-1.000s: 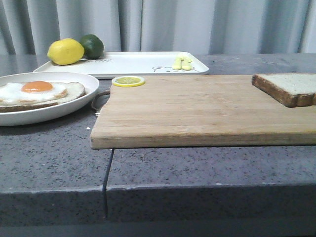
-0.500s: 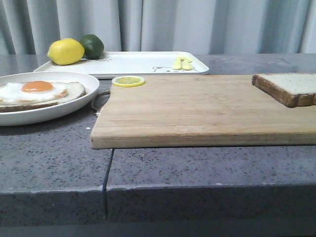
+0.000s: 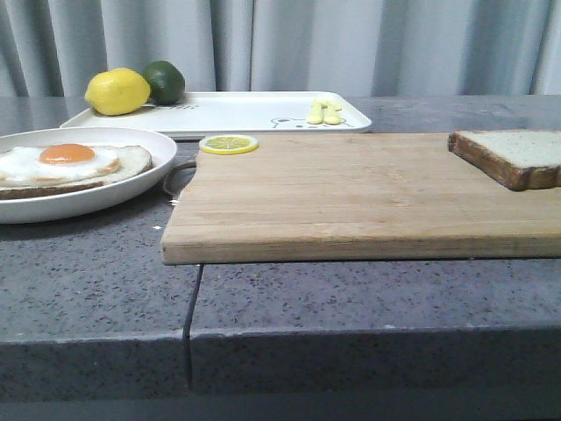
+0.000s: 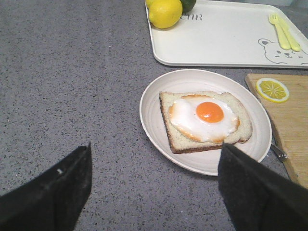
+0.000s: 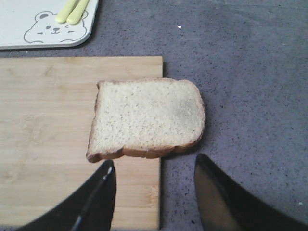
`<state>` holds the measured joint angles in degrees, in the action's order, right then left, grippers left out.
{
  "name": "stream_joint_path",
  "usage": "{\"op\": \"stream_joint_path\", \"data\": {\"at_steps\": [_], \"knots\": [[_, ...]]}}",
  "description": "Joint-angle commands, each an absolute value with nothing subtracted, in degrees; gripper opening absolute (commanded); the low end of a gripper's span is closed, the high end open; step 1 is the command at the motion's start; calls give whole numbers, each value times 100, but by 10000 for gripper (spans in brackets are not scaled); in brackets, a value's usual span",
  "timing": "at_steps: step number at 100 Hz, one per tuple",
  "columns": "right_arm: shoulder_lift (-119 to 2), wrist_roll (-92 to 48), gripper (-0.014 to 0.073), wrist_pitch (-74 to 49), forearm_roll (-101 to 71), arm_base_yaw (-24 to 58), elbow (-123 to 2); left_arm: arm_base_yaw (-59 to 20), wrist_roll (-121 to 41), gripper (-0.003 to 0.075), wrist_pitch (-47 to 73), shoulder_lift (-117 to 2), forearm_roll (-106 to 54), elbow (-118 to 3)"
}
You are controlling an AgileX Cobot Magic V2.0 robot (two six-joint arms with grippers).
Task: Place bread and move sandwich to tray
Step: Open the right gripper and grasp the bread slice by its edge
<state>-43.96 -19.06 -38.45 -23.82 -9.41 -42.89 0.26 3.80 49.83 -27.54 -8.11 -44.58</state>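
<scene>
The bread (image 3: 513,155) lies on the right end of the wooden cutting board (image 3: 351,193), overhanging its edge; it also shows in the right wrist view (image 5: 147,118). My right gripper (image 5: 155,166) is open and empty, just short of the bread. The sandwich is an egg-topped slice (image 4: 204,120) on a round white plate (image 4: 154,125), at the left in the front view (image 3: 70,164). My left gripper (image 4: 155,154) is open and empty over the grey counter, just short of the plate. The white tray (image 3: 245,112) lies at the back. Neither gripper shows in the front view.
A lemon (image 3: 117,91) and a lime (image 3: 164,82) sit on the tray's left end, yellow cutlery (image 3: 323,111) on its right. A lemon slice (image 3: 228,144) lies on the board's far left corner. A seam (image 3: 191,307) runs through the counter.
</scene>
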Motion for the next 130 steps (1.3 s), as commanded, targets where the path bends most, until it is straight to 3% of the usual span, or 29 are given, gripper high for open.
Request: {"op": "stream_joint_path", "data": {"at_steps": [1, 43, 110, 130], "knots": [[-4741, -2696, 389, -3350, -3411, -1396, -4482, -22, 423, 511, 4608, -2825, -891, -4649], [-6238, -4964, 389, -3818, -6493, -2847, -4476, -22, 423, 511, 4608, -2825, -891, -4649], [-7954, -6121, 389, -4191, -7827, -2910, -4476, -22, 423, 510, 4608, -2825, -891, -4649], [-8160, -6180, 389, -4252, -7954, -2910, -4476, -22, 423, 479, 4608, -2825, -891, -4649]]}}
